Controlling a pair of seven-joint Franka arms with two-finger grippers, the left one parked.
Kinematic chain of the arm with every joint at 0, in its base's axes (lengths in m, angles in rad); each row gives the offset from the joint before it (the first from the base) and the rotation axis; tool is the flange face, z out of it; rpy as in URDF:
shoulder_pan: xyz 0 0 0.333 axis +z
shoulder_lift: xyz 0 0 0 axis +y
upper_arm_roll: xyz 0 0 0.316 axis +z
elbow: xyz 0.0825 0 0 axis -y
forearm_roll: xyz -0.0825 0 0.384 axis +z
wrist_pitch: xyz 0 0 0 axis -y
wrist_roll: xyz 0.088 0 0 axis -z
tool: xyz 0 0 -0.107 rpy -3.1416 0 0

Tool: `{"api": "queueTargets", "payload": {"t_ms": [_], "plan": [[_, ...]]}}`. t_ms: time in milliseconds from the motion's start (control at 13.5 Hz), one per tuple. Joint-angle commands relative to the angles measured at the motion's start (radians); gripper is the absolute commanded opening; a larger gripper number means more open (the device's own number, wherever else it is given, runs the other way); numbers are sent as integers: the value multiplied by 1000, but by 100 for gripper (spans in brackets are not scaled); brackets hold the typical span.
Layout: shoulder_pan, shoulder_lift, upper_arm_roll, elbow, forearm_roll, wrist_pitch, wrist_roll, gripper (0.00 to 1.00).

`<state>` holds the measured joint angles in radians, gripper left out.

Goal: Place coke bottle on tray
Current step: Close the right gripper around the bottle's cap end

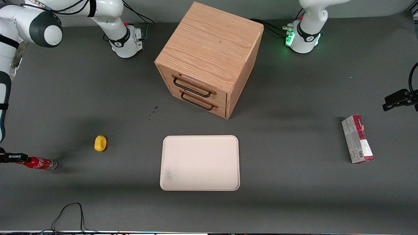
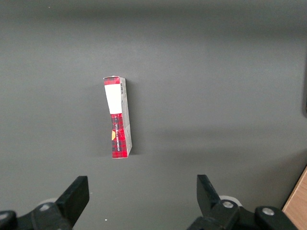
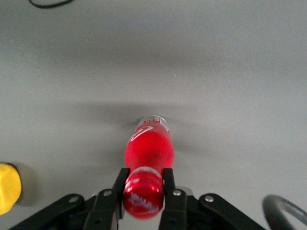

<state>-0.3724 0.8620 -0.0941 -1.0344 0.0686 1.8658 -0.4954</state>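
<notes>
The coke bottle (image 1: 39, 163) is a small red bottle with white script, at the working arm's end of the table. My right gripper (image 1: 20, 160) is shut on its red cap. In the right wrist view the black fingers (image 3: 120, 184) clamp the cap from both sides, and the bottle (image 3: 148, 146) points away from the gripper (image 3: 144, 183) toward the table. I cannot tell whether its clear base touches the table. The cream-white tray (image 1: 200, 137) lies flat at the middle of the table, well apart from the bottle, with nothing on it.
A small yellow object (image 1: 100, 143) (image 3: 7, 187) sits between the bottle and the tray. A wooden two-drawer cabinet (image 1: 209, 49) stands farther from the front camera than the tray. A red-and-grey carton (image 1: 357, 138) (image 2: 118, 117) lies toward the parked arm's end. A black cable (image 1: 70, 212) loops near the front edge.
</notes>
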Motion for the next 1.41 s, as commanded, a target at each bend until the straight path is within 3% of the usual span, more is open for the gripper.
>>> {"api": "queueTargets", "payload": {"t_ms": [0,520,966,1337], "plan": [[-3,-15,4,-21,10,10,-48,0],[4,-83,2,-18,2,-32,-48,0],[4,-306,2,-13,-15,-319,-49,0],[1,-405,4,111,-29,-537,-80,0]]}}
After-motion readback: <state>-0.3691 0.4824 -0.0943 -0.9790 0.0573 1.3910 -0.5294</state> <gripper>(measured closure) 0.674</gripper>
